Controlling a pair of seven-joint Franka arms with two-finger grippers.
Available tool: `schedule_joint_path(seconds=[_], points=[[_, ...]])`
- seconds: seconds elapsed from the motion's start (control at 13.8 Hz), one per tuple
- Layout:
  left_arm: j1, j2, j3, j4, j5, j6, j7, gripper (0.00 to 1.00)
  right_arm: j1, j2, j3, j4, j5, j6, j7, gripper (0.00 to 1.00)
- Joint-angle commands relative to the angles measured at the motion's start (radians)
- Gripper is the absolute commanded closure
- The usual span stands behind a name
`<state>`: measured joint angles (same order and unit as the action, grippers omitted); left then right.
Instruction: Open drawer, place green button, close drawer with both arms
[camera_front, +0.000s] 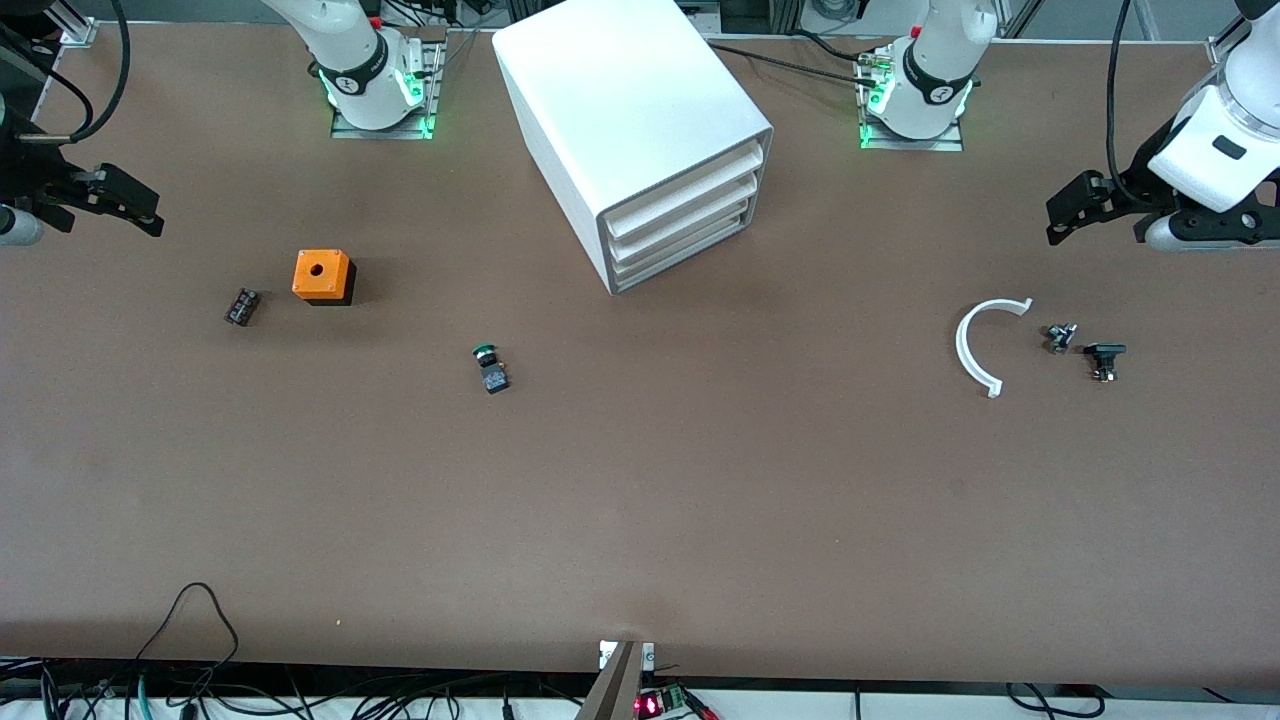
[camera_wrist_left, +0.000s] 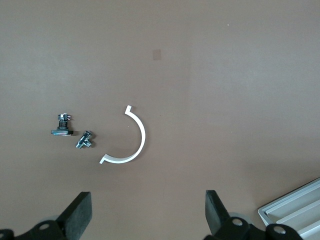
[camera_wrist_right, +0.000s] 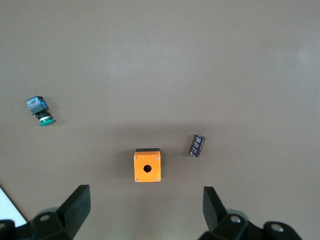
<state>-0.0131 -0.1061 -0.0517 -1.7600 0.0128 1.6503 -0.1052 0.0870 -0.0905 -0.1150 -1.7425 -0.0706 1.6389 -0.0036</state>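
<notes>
Both grippers hang spread and empty: the left gripper (camera_front: 1075, 205) at three o'clock, the right gripper (camera_front: 125, 200) at nine. The tiny green-capped button (camera_front: 489, 366) lies at seven o'clock from the white cabinet's shut bottom drawer (camera_front: 690, 250). A careless pinch might flick it away.

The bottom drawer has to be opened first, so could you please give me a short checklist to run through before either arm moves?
1. Bottom drawer of the white cabinet shut, ready to pull: ok.
2. Left gripper open, over the table near the white curved clip: ok.
3. Right gripper open, over the orange box: ok.
4. Green push button free on the table, nearer the camera than the cabinet: ok.
5. Nothing lying right in front of the drawers: ok.
6. Handle or lip to grasp on the drawer: cannot tell.
</notes>
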Motion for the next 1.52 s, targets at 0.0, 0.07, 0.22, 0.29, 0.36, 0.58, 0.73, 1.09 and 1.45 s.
schedule_joint_path(seconds=[0.0,0.07,0.22,0.29,0.36,0.58,0.73,1.09,1.45], points=[[-0.004,0.013,-0.002,0.022,-0.022,-0.003,0.028,0.00,0.000,-0.008,-0.018,0.008,0.015,-0.022,-0.012,0.00],[-0.001,0.023,0.001,0.042,-0.022,-0.004,0.027,0.00,0.000,-0.008,-0.015,0.008,0.015,-0.022,-0.012,0.00],[-0.001,0.031,0.004,0.048,-0.022,-0.006,0.027,0.00,0.000,-0.008,-0.014,0.008,0.015,-0.022,-0.012,0.00],[-0.001,0.036,0.004,0.048,-0.022,-0.006,0.027,0.00,0.000,-0.008,-0.014,0.008,0.015,-0.024,-0.012,0.00],[-0.005,0.057,0.000,0.050,-0.019,-0.007,0.021,0.00,0.000,-0.008,-0.014,0.008,0.015,-0.024,-0.012,0.00],[-0.008,0.068,-0.002,0.051,-0.023,-0.012,0.021,0.00,0.000,-0.002,-0.014,0.006,0.015,-0.024,-0.013,0.00],[-0.015,0.075,-0.002,0.053,-0.020,-0.012,0.022,0.00,0.014,0.030,-0.006,0.008,0.011,-0.024,-0.025,0.00],[-0.042,0.228,-0.019,0.040,-0.030,-0.007,0.082,0.00,0.042,0.075,-0.005,0.006,0.012,-0.091,-0.021,0.00],[-0.044,0.391,-0.075,-0.089,-0.450,0.087,0.094,0.00,0.169,0.166,-0.003,0.012,0.026,-0.048,-0.021,0.00]])
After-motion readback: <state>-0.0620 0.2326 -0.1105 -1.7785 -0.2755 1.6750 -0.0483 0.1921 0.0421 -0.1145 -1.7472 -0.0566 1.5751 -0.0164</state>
